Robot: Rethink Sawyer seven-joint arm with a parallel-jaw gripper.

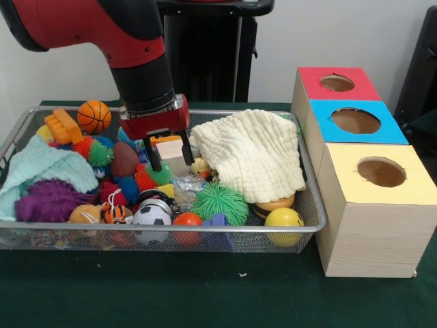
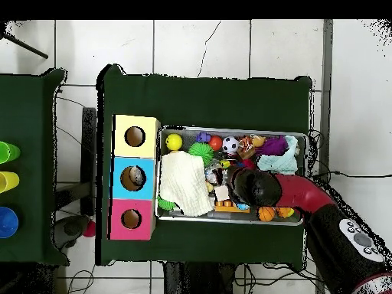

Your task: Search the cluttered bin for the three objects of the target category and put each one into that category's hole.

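The silver wire-mesh bin (image 1: 171, 227) sits left of the boxes and is full of toys; it also shows in the overhead view (image 2: 230, 130). My gripper (image 1: 170, 157) hangs open over the bin's middle, fingers (image 1: 156, 160) just above the clutter, holding nothing. A pale wooden block (image 1: 174, 149) shows between them. A crumpled foil lump (image 1: 186, 184) lies just in front of the gripper. A small shiny round tin (image 1: 157, 202) sits behind the soccer ball. The blue-topped box's hole (image 1: 355, 121) is to the right; in the overhead view something pale shows inside the hole (image 2: 133, 178).
A cream cloth (image 1: 252, 154) covers the bin's right part; a mint cloth (image 1: 41, 167) lies at the left. Spiky balls, purple (image 1: 48, 200) and green (image 1: 220, 203), a basketball (image 1: 94, 116) and a yellow ball (image 1: 284, 219) crowd it. Red-topped (image 1: 338, 83) and yellow-topped (image 1: 381, 171) boxes flank the blue one.
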